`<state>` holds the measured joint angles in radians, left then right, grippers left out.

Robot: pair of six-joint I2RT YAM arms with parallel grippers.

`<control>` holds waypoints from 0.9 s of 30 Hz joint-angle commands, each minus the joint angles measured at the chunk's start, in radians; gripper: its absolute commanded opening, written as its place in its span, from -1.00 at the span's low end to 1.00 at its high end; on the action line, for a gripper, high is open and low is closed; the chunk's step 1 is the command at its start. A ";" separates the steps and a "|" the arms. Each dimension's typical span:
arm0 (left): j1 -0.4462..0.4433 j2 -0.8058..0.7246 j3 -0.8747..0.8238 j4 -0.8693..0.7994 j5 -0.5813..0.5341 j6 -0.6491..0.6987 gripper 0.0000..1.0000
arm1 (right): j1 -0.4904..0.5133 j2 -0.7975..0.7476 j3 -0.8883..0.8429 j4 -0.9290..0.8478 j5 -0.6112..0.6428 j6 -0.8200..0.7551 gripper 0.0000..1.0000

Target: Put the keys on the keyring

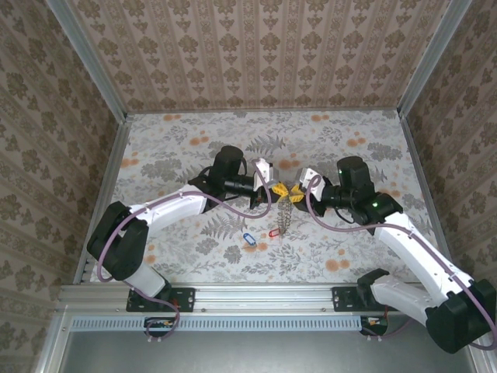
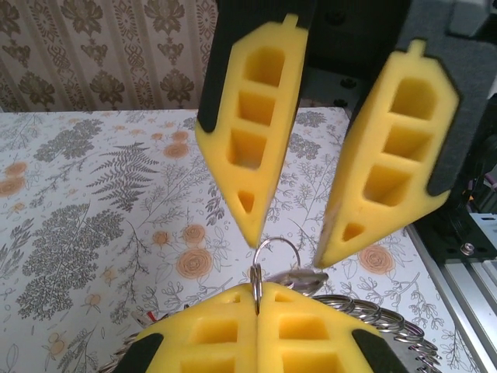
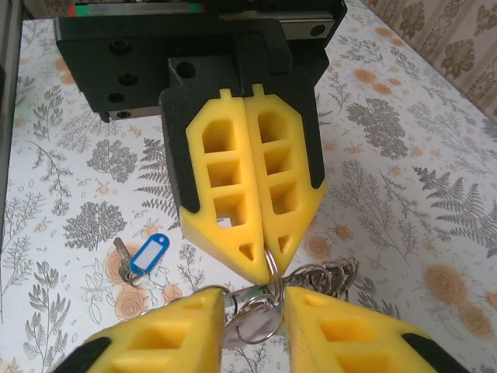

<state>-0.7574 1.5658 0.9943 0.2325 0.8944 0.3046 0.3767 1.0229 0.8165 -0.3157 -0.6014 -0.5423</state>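
The keyring (image 1: 285, 217), a bunch of grey metal rings, hangs over the table's middle. Its loops show in the left wrist view (image 2: 380, 315) and the right wrist view (image 3: 326, 276). My left gripper (image 1: 273, 189) (image 2: 256, 294) is shut on one thin ring at the top of the bunch. Facing it tip to tip is my right gripper (image 1: 299, 189) (image 3: 255, 294). Its jaws are slightly apart, and a key with a pale tag (image 3: 252, 322) and its small ring span the gap. A red-tagged key hangs with the bunch, and a blue-tagged key (image 1: 248, 238) (image 3: 147, 255) lies loose on the table.
The floral tabletop (image 1: 178, 148) has patterned walls on three sides and a metal rail (image 1: 256, 294) along the near edge. The loose key lies just in front of and below the hanging bunch.
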 commanded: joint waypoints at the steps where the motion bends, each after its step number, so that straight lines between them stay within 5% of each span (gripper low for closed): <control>1: 0.003 -0.037 0.000 0.058 0.048 -0.030 -1.00 | -0.004 0.032 0.032 0.051 -0.035 0.028 -0.52; 15: 0.007 -0.050 -0.024 0.098 0.069 -0.047 -1.00 | -0.031 0.070 0.014 0.036 -0.004 -0.016 -0.88; 22: 0.007 -0.057 -0.025 0.100 0.090 -0.040 -1.00 | -0.041 0.092 0.037 0.000 -0.025 -0.055 -0.68; 27: 0.008 -0.060 -0.021 0.096 0.103 -0.033 -1.00 | -0.051 0.117 0.067 -0.038 -0.054 -0.079 -0.72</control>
<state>-0.7444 1.5600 0.9752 0.2775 0.9131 0.2798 0.3405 1.1206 0.8486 -0.3077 -0.6468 -0.5880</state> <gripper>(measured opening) 0.041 0.140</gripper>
